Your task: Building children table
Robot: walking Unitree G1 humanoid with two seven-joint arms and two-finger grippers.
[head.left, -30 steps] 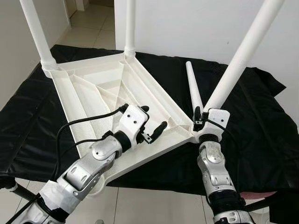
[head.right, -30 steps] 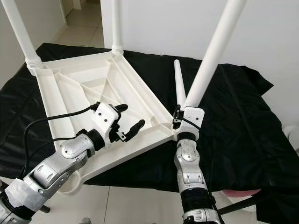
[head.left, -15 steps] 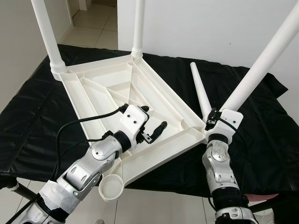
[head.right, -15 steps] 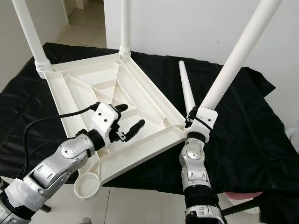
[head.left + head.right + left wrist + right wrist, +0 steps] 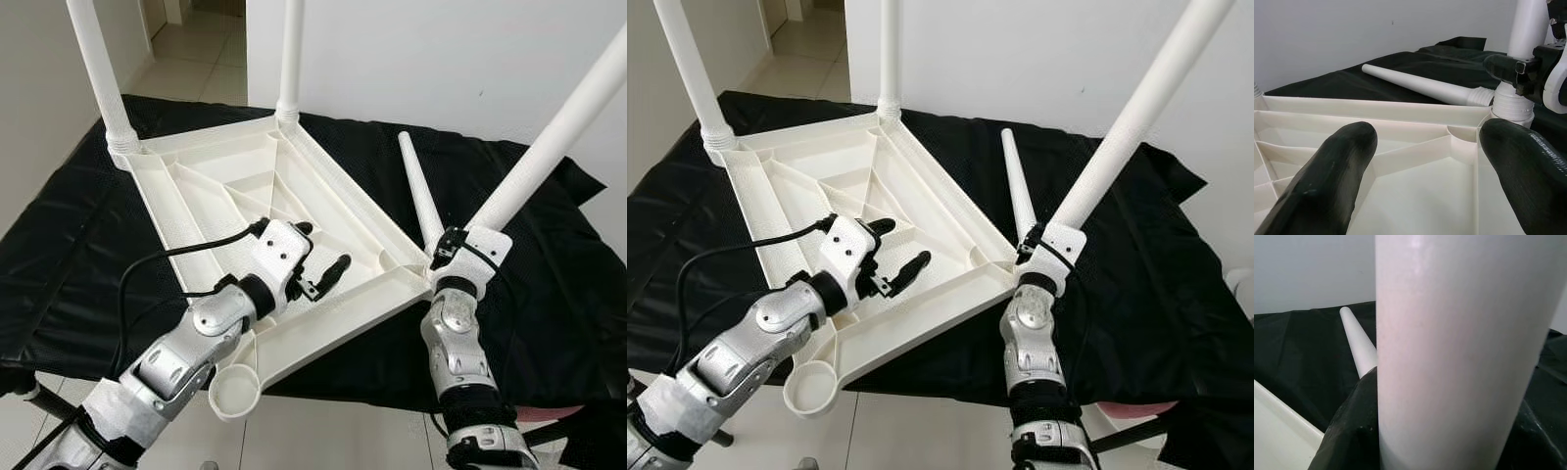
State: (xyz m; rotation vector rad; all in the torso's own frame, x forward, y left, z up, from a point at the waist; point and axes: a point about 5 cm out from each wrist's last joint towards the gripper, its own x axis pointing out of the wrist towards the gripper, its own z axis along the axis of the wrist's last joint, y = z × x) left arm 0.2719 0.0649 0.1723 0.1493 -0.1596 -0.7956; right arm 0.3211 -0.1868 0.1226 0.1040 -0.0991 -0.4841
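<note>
One table leg [image 5: 549, 157] clamped in right claw [image 5: 453, 247], leaning outward

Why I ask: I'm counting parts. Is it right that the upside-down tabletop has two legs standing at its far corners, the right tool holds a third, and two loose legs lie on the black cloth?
Not quite. One loose leg lies on the black cloth, not two, as the left eye view shows. The rest holds: the tabletop is upside down with two far legs, and the right tool holds a third leg.
</note>
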